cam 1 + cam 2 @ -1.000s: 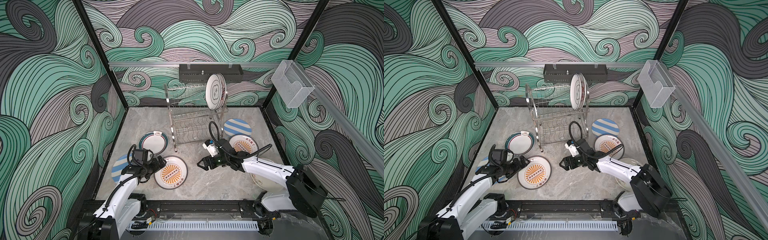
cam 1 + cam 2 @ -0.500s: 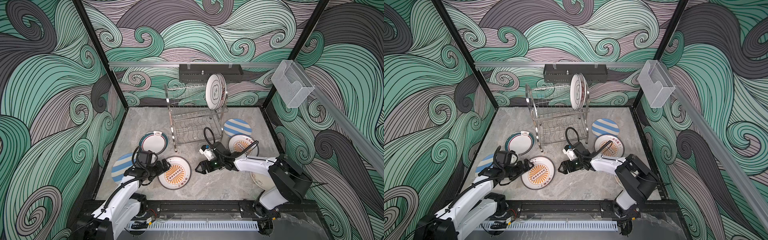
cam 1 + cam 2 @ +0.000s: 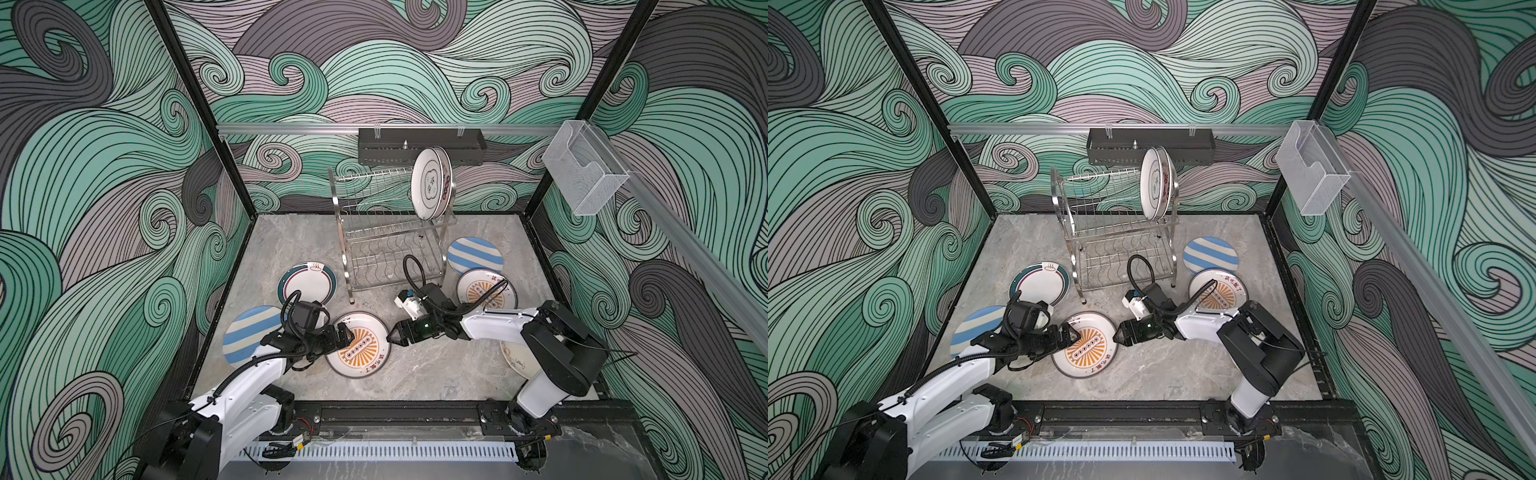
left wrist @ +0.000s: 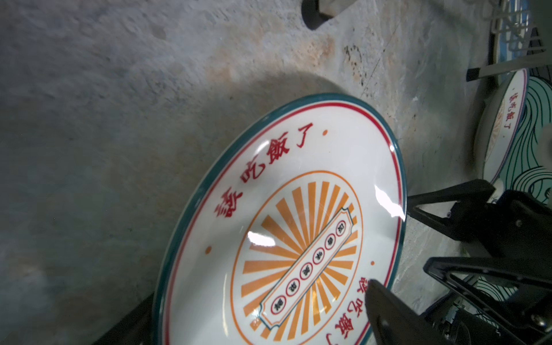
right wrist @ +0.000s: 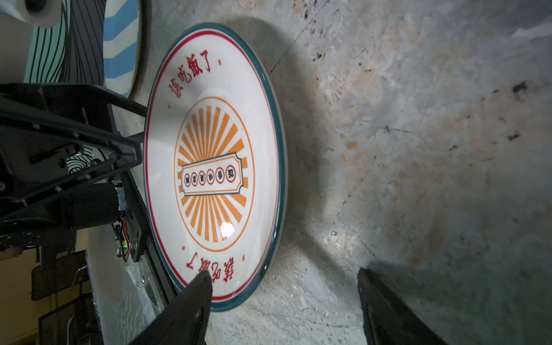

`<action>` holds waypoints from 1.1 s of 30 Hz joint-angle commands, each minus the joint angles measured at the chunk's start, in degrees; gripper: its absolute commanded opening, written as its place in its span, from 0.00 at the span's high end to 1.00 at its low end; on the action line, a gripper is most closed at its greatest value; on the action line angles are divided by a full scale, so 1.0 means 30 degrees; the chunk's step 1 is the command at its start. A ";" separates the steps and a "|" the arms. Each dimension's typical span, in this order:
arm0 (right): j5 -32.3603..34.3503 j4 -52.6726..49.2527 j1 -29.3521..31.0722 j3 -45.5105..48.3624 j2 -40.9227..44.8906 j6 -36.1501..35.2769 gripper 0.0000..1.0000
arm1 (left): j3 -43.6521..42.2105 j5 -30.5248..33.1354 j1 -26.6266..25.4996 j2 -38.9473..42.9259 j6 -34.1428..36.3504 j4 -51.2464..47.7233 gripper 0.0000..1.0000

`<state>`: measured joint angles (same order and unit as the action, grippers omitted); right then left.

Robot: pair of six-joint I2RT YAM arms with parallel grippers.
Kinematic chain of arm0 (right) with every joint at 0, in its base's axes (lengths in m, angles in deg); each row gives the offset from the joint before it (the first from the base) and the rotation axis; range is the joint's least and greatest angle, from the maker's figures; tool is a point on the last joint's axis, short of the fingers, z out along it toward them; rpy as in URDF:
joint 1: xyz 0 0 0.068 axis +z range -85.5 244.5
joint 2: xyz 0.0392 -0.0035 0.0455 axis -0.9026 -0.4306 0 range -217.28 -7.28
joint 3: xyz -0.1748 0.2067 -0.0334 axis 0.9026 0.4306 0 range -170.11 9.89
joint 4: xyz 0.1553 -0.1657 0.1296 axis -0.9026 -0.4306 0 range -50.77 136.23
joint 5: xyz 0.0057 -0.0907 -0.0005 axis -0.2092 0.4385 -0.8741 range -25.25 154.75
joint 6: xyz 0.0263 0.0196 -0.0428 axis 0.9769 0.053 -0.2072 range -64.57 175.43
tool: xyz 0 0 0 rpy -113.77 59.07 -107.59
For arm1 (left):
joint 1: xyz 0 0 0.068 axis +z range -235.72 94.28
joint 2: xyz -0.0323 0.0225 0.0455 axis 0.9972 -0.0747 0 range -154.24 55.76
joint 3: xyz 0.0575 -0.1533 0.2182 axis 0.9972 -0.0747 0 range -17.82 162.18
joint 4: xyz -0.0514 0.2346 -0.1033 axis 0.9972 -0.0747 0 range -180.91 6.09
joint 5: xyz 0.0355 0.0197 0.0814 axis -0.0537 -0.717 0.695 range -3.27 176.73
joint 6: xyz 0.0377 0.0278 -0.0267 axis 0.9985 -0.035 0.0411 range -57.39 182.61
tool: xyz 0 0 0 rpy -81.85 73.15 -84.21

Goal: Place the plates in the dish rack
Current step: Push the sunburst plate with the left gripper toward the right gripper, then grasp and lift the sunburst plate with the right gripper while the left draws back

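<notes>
An orange sunburst plate (image 3: 359, 351) (image 3: 1086, 347) (image 4: 298, 224) (image 5: 215, 167) lies front centre, tilted off the table. My left gripper (image 3: 347, 336) (image 3: 1073, 334) (image 4: 260, 301) is open at its left rim, one finger on the face and one beneath. At the opposite rim my right gripper (image 3: 391, 334) (image 3: 1119, 332) (image 5: 283, 277) is open; one finger overlaps the rim, the other is over bare table. The dish rack (image 3: 386, 232) (image 3: 1113, 232) stands behind, with two plates (image 3: 430, 183) (image 3: 1156, 183) upright in its upper tier.
More plates lie flat: a teal-rimmed one (image 3: 307, 282), a striped one (image 3: 249, 336) under my left arm, a striped one (image 3: 475, 255) and a sunburst one (image 3: 486, 291) right of the rack, and one (image 3: 515, 361) under my right arm. A black tray (image 3: 419, 145) and clear box (image 3: 586, 170) hang on the walls.
My left gripper has moved the sunburst plate a little rightward. The right gripper has come left to the plate's right rim, and its jaws have narrowed slightly.
</notes>
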<state>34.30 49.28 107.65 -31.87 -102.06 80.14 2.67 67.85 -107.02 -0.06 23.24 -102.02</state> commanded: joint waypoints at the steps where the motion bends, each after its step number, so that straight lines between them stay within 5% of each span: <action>1: 0.0213 0.0242 0.0087 -0.0290 -0.0593 0.0541 0.23 | 0.0838 -0.0191 -0.0648 -0.0174 0.0489 0.0563 0.01; 14: -0.0204 0.1229 0.0087 -0.0102 -0.1621 0.1542 0.32 | 0.2161 -0.0594 -0.3014 -0.2762 0.2047 0.1548 0.01; 33: 0.0627 0.0311 -0.0284 -0.0217 -0.0452 0.1879 0.73 | 0.3193 -0.0022 -0.3828 -0.2801 0.2529 0.1761 0.01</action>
<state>36.26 50.94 107.19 -32.72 -105.27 85.56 8.64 67.96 -117.99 -8.78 29.07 -98.89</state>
